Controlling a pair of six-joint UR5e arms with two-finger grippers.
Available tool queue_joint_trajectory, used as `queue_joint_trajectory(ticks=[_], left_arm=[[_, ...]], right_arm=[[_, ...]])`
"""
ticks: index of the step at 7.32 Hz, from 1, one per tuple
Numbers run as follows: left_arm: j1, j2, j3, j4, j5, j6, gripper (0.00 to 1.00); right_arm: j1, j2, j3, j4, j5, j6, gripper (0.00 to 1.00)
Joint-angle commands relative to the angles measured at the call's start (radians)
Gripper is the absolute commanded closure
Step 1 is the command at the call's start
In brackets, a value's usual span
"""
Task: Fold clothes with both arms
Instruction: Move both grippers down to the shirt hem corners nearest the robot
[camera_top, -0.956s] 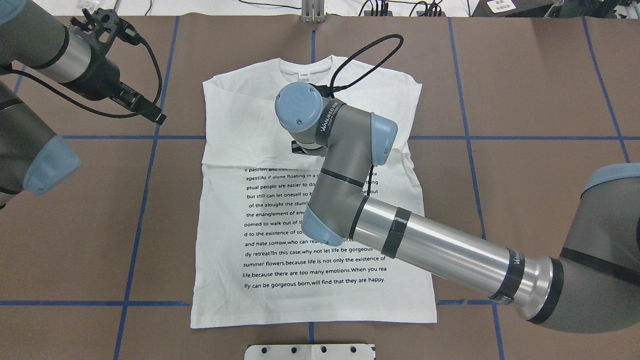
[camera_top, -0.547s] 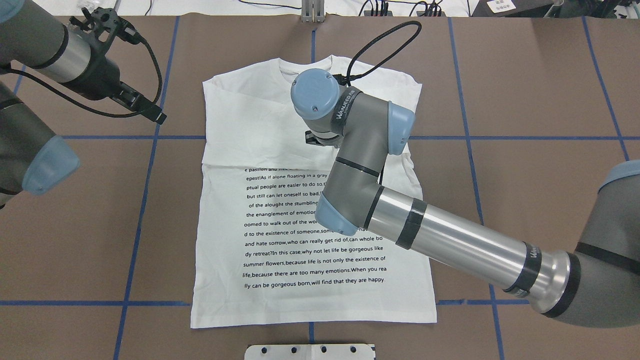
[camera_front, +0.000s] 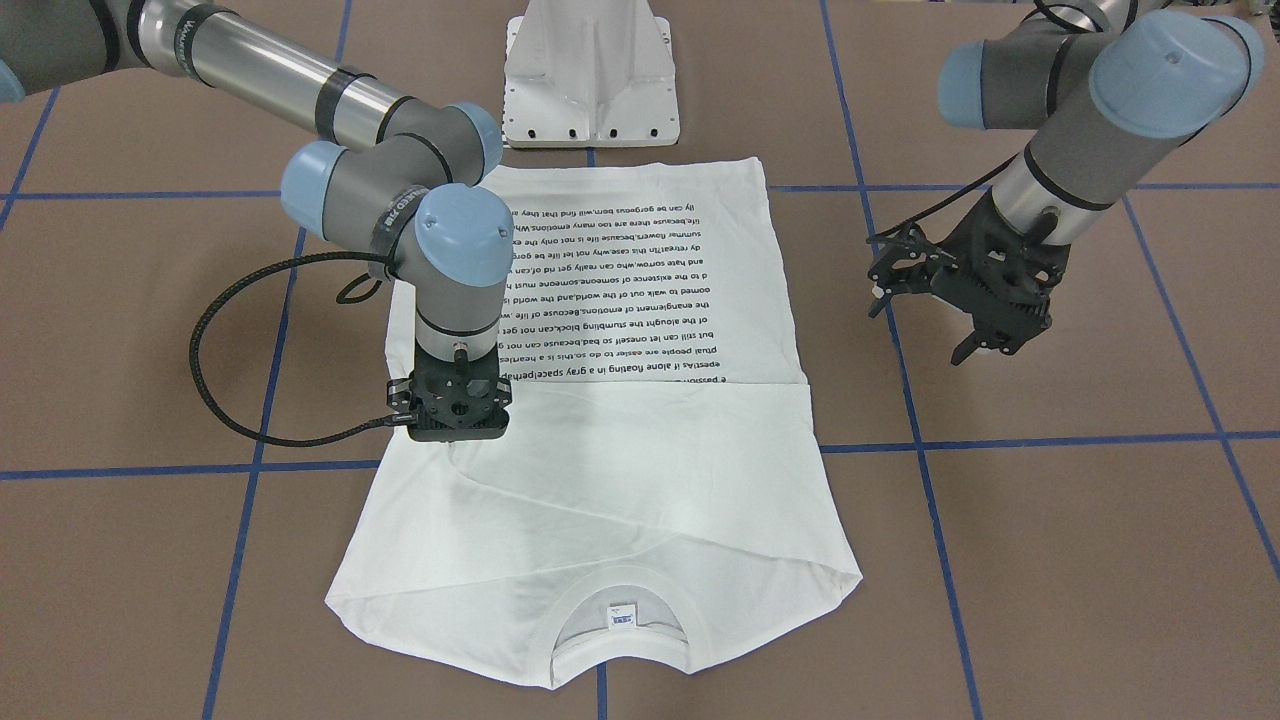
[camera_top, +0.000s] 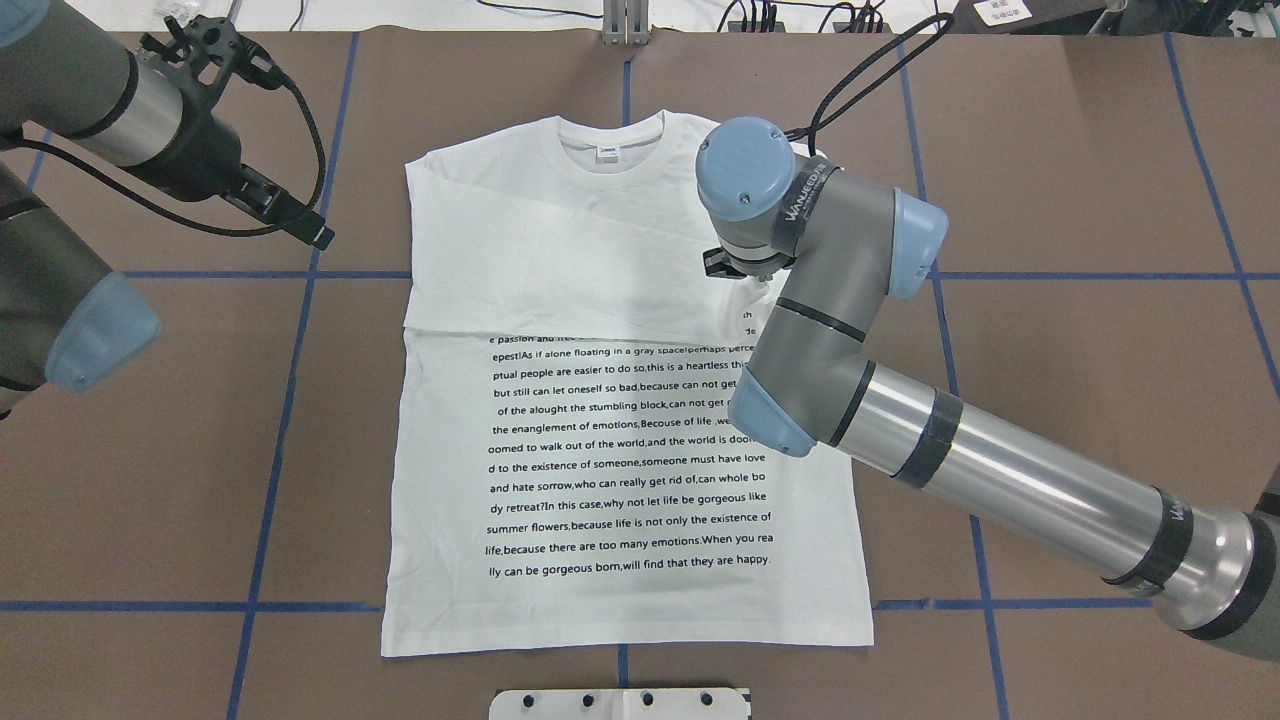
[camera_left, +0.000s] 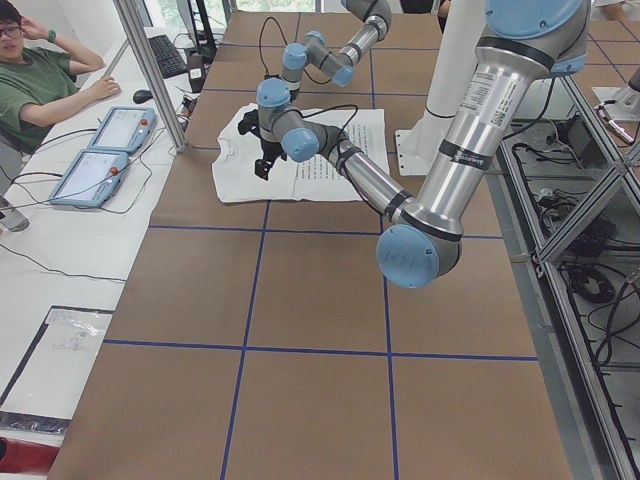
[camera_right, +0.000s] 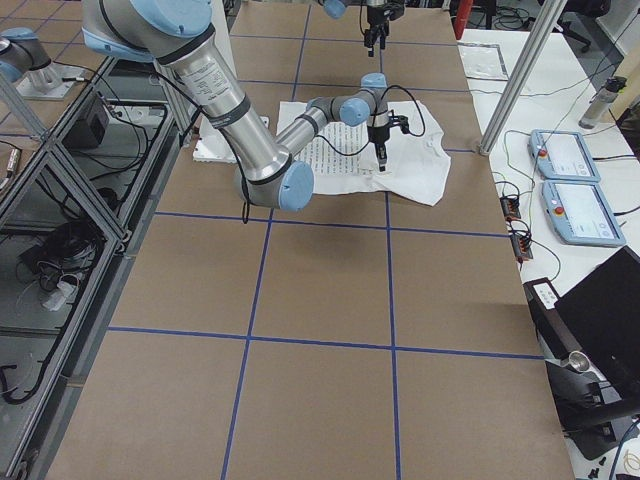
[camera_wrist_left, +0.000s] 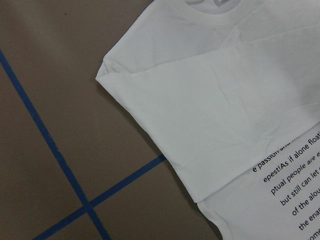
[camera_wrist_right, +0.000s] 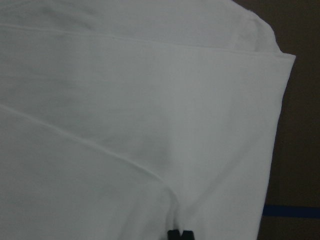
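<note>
The white T-shirt (camera_top: 560, 450) lies flat on the brown table, printed text facing up, collar at the far side. Its sleeves are folded in across the chest (camera_front: 620, 480). My right gripper (camera_front: 452, 432) points straight down over the shirt's upper right part (camera_top: 722, 268). In the right wrist view its fingertips (camera_wrist_right: 180, 234) sit together, shut, just over plain white cloth (camera_wrist_right: 125, 100). My left gripper (camera_top: 310, 230) hangs above bare table left of the shirt, open and holding nothing (camera_front: 975, 345). The left wrist view looks down on the shirt's left shoulder (camera_wrist_left: 210, 100).
The white pedestal base (camera_front: 590, 80) stands at the shirt's hem end. Blue tape lines (camera_top: 290, 400) cross the brown table. A seated person (camera_left: 40, 85) and two control tablets (camera_left: 105, 150) are beyond the table's far edge, by an aluminium post (camera_left: 150, 70).
My right arm has swept to the right across the chest, from the shirt's middle to near its right shoulder. The shirt's upper layer has been drawn to the right with it; the left arm has not moved.
</note>
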Motion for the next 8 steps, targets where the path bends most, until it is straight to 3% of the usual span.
queue_joint_trajectory(ticks=[1,2,3,5,6,8], left_arm=[[-0.001,0.0,0.0,0.0,0.0,0.0,0.0],[0.001,0.0,0.0,0.0,0.0,0.0,0.0],[-0.001,0.0,0.0,0.0,0.0,0.0,0.0],[-0.001,0.0,-0.006,0.0,0.0,-0.038,0.0],[0.004,0.0,-0.024,0.0,0.008,-0.165,0.0],[0.013,0.026,-0.066,0.0,0.012,-0.325,0.0]], right_arm=[[0.014,-0.031,0.012,0.001,-0.006,-0.05,1.0],[0.015,-0.037,0.013,0.001,-0.006,-0.053,0.81],[0.014,-0.039,0.015,0.01,-0.008,-0.051,0.01],[0.024,-0.031,0.038,0.013,0.035,-0.045,0.0],[0.032,-0.037,0.081,0.013,0.087,-0.035,0.0],[0.034,-0.13,0.255,0.011,0.148,0.036,0.0]])
